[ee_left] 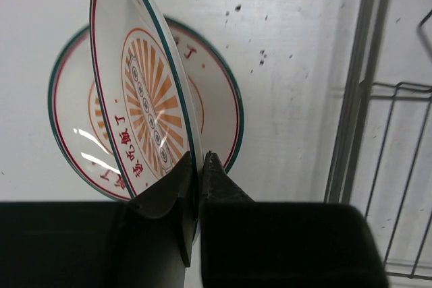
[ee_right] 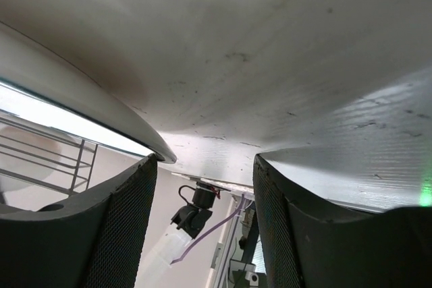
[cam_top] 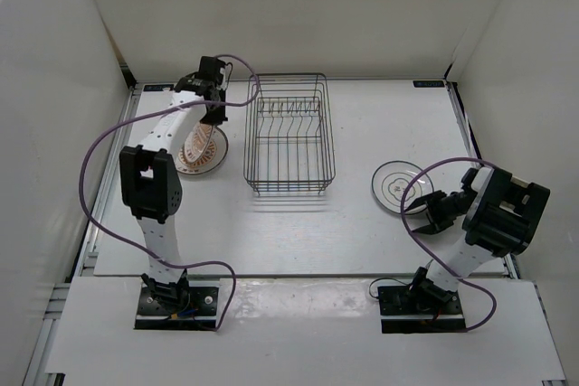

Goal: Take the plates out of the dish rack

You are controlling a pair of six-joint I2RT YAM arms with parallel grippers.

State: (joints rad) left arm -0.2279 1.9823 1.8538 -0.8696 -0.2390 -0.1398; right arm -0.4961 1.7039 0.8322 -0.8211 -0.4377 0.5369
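My left gripper is shut on the rim of an orange-patterned plate and holds it on edge, tilted, just over a second orange-patterned plate that lies flat on the table. In the top view this pair sits left of the dish rack, with the left gripper above the held plate and the flat plate. The rack holds no plates. The dark-ringed plate lies flat at the right. My right gripper is open at its near right rim, which shows by the left finger in the right wrist view.
The rack's wire side stands close on the right in the left wrist view. White walls enclose the table on three sides. Purple cables loop from both arms; the left one arcs over the rack's far left corner.
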